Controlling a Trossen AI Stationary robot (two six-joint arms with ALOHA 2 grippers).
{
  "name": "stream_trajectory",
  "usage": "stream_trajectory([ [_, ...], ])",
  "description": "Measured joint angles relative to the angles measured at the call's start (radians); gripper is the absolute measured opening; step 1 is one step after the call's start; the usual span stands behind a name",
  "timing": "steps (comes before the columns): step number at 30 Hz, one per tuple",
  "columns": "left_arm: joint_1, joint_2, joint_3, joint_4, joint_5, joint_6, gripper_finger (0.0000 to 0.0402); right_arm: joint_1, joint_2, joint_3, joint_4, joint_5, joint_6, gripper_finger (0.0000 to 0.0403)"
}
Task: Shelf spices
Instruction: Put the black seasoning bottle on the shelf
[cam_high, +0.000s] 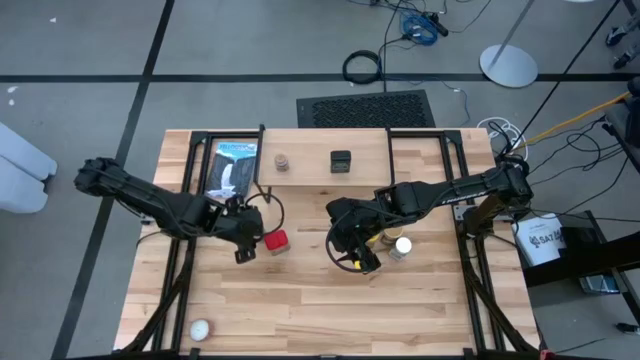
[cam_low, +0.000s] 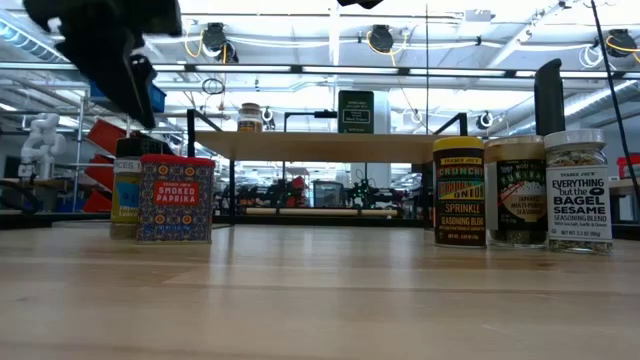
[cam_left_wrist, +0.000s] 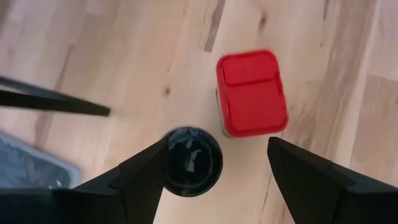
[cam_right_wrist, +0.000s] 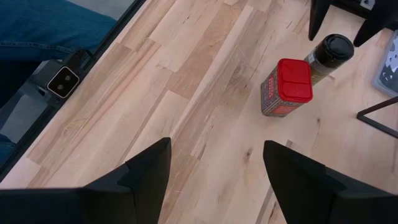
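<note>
Spices: several. Two stand on the shelf (cam_high: 310, 150), the tan-lidded jar (cam_high: 282, 162) and black square tin (cam_high: 340, 161); the rest stand on the desk (cam_high: 300, 300). The left end effector (cam_high: 243, 243) hovers wide above the red tin (cam_high: 276, 241) and dark-lidded jar (cam_left_wrist: 191, 160). The right end effector (cam_high: 362, 262), also wide and empty, hangs beside the yellow-lidded jar (cam_low: 458, 190) and white-lidded jar (cam_high: 402, 246).

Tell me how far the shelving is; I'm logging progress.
Done: tan-lidded jar and black square tin stand on the wood-topped shelf. In hand: nothing gripped; open left gripper hovers over the red tin, open right gripper near the yellow-lidded jar. Left: those, the white-lidded jar and others.
</note>
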Motion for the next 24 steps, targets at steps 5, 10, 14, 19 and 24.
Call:
stream_trajectory([
  [5, 0.007, 0.000, 0.007, -0.016, -0.009, 0.049, 0.0283, 0.000, 0.000, 0.000, 0.000, 0.000, -0.004, 0.0242],
  [10, 0.035, 0.016, 0.000, -0.073, -0.011, 0.064, 0.0283, 0.000, 0.000, 0.000, 0.000, -0.001, -0.004, 0.0242],
  [14, 0.045, 0.031, 0.000, -0.045, -0.002, 0.102, 0.0283, 0.000, 0.000, 0.000, 0.000, -0.001, -0.003, 0.0242],
  [19, 0.066, 0.059, 0.000, -0.037, 0.039, 0.124, 0.0283, 0.000, 0.000, 0.000, 0.000, -0.001, -0.002, 0.0242],
  [24, 0.084, 0.097, 0.000, -0.035, 0.041, 0.152, 0.0283, 0.000, 0.000, 0.000, 0.000, -0.001, 0.000, 0.0242],
])
